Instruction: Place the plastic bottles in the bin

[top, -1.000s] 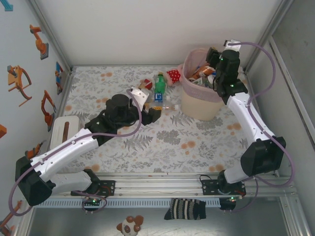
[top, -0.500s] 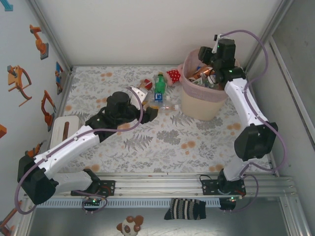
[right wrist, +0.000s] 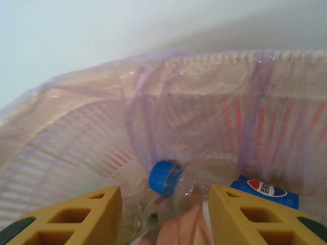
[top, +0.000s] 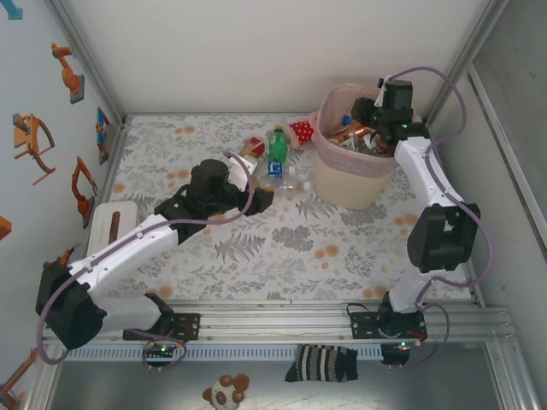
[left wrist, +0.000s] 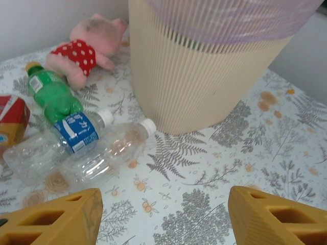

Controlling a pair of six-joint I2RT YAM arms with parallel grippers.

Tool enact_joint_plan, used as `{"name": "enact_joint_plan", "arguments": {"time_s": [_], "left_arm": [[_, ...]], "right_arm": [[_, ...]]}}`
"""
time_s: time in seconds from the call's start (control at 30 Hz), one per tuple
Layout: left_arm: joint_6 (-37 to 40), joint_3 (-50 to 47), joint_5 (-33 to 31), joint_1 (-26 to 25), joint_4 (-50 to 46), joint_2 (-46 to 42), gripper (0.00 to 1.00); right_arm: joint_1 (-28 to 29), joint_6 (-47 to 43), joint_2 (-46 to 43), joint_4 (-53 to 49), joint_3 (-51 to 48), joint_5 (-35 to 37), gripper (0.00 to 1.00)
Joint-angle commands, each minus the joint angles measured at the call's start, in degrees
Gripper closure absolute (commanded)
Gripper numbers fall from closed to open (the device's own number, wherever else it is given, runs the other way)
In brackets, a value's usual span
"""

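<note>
Nearest the bases, the left gripper (top: 261, 198) is hovering low over the table (top: 282, 248) with its fingers (left wrist: 51, 224) standing wide apart and nothing between them, moving down from where it was a second ago. Just ahead of it a clear bottle (left wrist: 104, 155) is lying on its side, touching a blue-labelled bottle (left wrist: 56, 140). A green bottle (left wrist: 53, 97) is lying beyond them, near a red carton (left wrist: 10, 120) and a pink plush toy (left wrist: 84, 51); none of these is shifting. Farther back, the real change is happening at the bin (top: 346, 188): the right arm is pulling its elbow in and folding more upright, and the right gripper (top: 363, 115) is hanging over the bin's mouth. In the wrist view its fingers (right wrist: 71, 217) are standing apart with nothing clamped, looking down on a blue-capped bottle (right wrist: 166, 178) resting inside the bin. That delivery looks finished, so the right arm is probably freeing itself. The bottles left on the table are waiting for the left gripper, which seems best placed for the clear one.
</note>
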Motion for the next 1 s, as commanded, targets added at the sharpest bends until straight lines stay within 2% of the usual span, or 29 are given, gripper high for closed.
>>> {"name": "enact_joint_plan", "arguments": {"time_s": [0.0, 0.23, 0.4, 0.67, 0.97], "left_arm": [[1.8, 2.7, 2.4, 1.8, -3.0, 2.9, 0.35], [5.4, 8.5, 5.1, 7.6, -8.3, 11.4, 0.35], [7.7, 14.4, 10.3, 11.1, -11.3, 19.2, 0.33], [7.1, 22.4, 16.2, 11.1, -10.1, 31.7, 0.30], [7.9, 29.5, 18.3, 11.1, -12.1, 42.0, 0.29]], "right_arm": [[-0.1, 0.7, -5.8, -1.5, 1.0, -2.3, 0.52], [-0.2, -0.3, -14.0, -4.1, 0.6, -2.8, 0.50], [-0.4, -2.2, -19.7, -6.7, -0.8, -1.3, 0.49], [-1.1, -5.1, -27.3, -11.0, -3.2, 1.9, 0.47], [-1.7, -7.6, -33.7, -14.2, -4.9, 5.5, 0.45]]}}
